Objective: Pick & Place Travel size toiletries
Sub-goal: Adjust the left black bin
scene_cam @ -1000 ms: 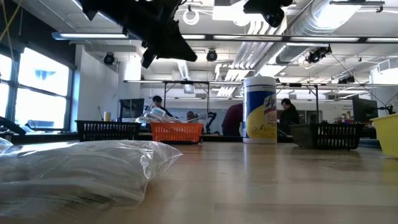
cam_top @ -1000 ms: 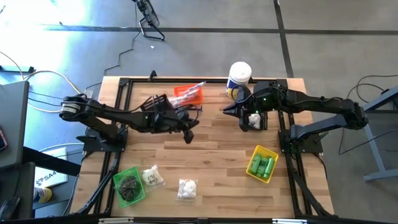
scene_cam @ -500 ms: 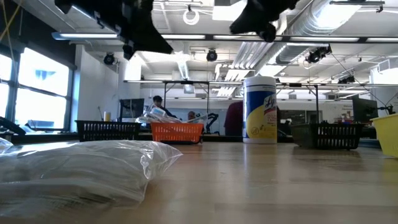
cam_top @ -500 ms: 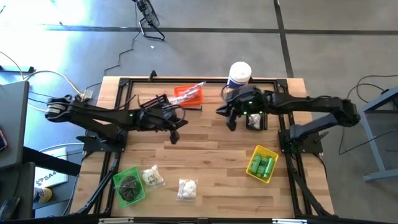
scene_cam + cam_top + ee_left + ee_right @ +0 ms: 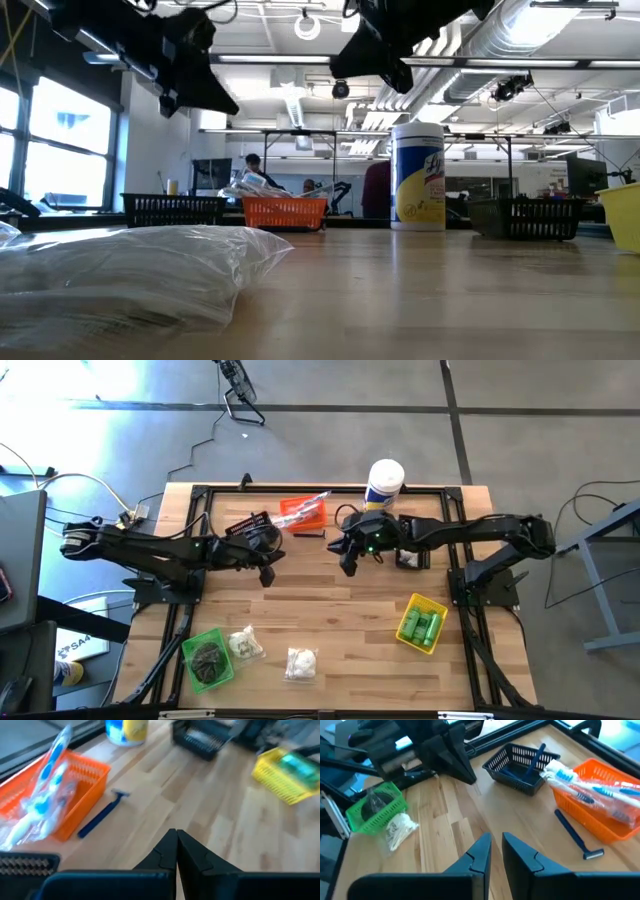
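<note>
A dark-blue razor (image 5: 310,533) (image 5: 575,837) (image 5: 102,814) lies flat on the table beside the orange bin (image 5: 302,512), which holds clear-wrapped toothbrush packets (image 5: 590,782). Another razor (image 5: 535,757) stands in the black bin (image 5: 252,525). Two bags of white puffs (image 5: 245,645) (image 5: 300,662) lie near the front edge. Dark bundles fill the green bin (image 5: 208,658), and green bottles the yellow bin (image 5: 422,623). My left gripper (image 5: 268,570) (image 5: 175,837) hovers shut above the table near the black bin. My right gripper (image 5: 348,560) (image 5: 496,845) hovers right of the razor, open by a narrow gap.
The tall white canister (image 5: 385,482) stands at the far edge. A second black bin (image 5: 408,555) with white items sits under my right arm. A bag of puffs (image 5: 130,270) fills the low view's foreground. Bare wood (image 5: 340,610) lies between the grippers and the front bins.
My left gripper has pulled back toward the table's left edge, away from the middle. My right gripper has moved left from the right-hand black bin toward the razor and the orange bin. Nothing on the table has moved.
</note>
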`<state>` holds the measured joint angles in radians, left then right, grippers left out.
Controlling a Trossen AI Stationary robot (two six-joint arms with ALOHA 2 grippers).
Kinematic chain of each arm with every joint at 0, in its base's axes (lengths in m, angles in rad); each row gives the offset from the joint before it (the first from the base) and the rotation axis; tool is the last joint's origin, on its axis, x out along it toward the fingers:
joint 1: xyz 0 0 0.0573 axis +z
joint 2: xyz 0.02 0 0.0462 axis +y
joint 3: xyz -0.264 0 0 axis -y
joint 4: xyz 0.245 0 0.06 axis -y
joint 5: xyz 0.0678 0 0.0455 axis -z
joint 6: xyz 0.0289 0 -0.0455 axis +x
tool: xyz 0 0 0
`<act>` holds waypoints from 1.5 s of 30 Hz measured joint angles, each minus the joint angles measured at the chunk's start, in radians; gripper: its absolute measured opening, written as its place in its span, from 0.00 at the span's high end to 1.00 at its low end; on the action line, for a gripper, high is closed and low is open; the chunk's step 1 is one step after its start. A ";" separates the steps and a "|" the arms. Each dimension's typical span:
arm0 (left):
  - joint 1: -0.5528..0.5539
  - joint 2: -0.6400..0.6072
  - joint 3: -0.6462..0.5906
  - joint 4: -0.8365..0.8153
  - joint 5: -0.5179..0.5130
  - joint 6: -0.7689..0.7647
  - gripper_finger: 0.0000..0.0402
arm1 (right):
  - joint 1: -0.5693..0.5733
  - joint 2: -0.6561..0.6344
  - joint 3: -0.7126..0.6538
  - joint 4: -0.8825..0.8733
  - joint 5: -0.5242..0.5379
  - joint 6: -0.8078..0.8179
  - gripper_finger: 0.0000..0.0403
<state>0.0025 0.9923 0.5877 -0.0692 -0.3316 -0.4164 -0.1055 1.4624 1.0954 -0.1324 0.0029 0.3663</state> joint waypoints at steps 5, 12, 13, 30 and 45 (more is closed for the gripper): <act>0.075 0.066 -0.001 0.006 0.008 0.000 1.00 | 0.008 -0.012 -0.001 -0.007 0.028 0.037 0.91; 0.205 0.197 -0.001 0.076 0.135 0.016 1.00 | 0.015 -0.027 -0.001 0.004 0.020 0.049 0.91; 0.219 0.223 -0.001 0.117 0.161 0.022 1.00 | 0.014 -0.027 -0.001 0.009 0.020 0.049 0.91; 0.294 0.482 0.054 0.299 0.187 0.054 1.00 | 0.014 -0.050 -0.001 0.102 -0.055 0.024 0.91; 0.388 0.641 0.180 0.256 0.135 0.068 1.00 | 0.030 -0.204 -0.001 0.107 -0.024 0.026 0.91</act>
<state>0.3910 1.6337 0.7675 0.1868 -0.1968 -0.3480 -0.0756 1.2586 1.0946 -0.0249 -0.0216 0.3918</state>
